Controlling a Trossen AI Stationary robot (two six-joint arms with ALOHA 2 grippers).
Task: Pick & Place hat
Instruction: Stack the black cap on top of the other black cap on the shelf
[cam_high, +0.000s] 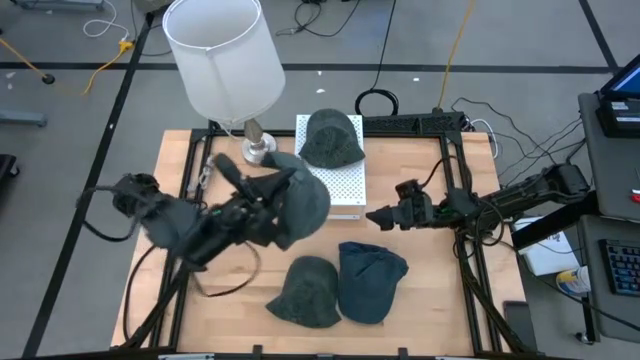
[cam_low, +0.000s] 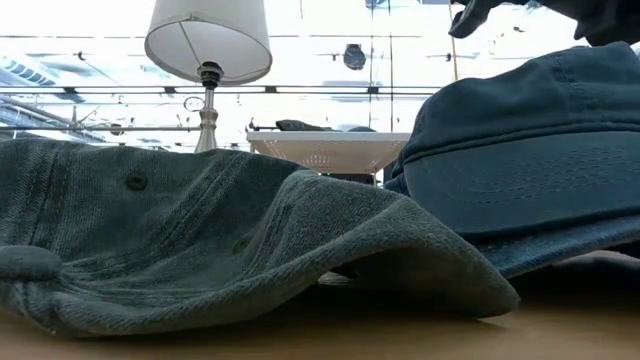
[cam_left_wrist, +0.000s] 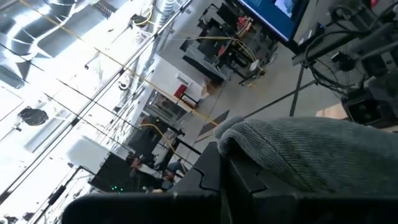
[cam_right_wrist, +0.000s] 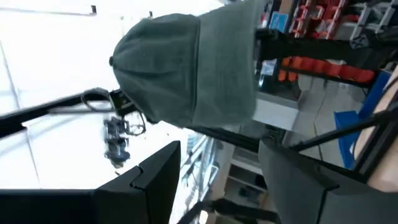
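Grey denim pinched tight between the left gripper's fingers: a hat held clear of the table, just in front of the white perforated stand and partly covering its near corner. In the left wrist view, fabric bunched over the closed dark fingers, room beyond.

Right gripper just beside the stand's right edge, fingers partly open, empty, pointed at the held hat; in its wrist view that hat filling the gap ahead, not touched.

On top of the stand, toward its far end, a second grey hat. Left of the stand, a lamp with white shade and metal base, close to the left arm. In front of the stand, well apart from it, two more hats flat on the wood and touching: a grey one and a bluer one to its right. In the low view, these two blocking most of the sight toward the stand. Cables and a black frame along the table's right side, beyond the right arm.
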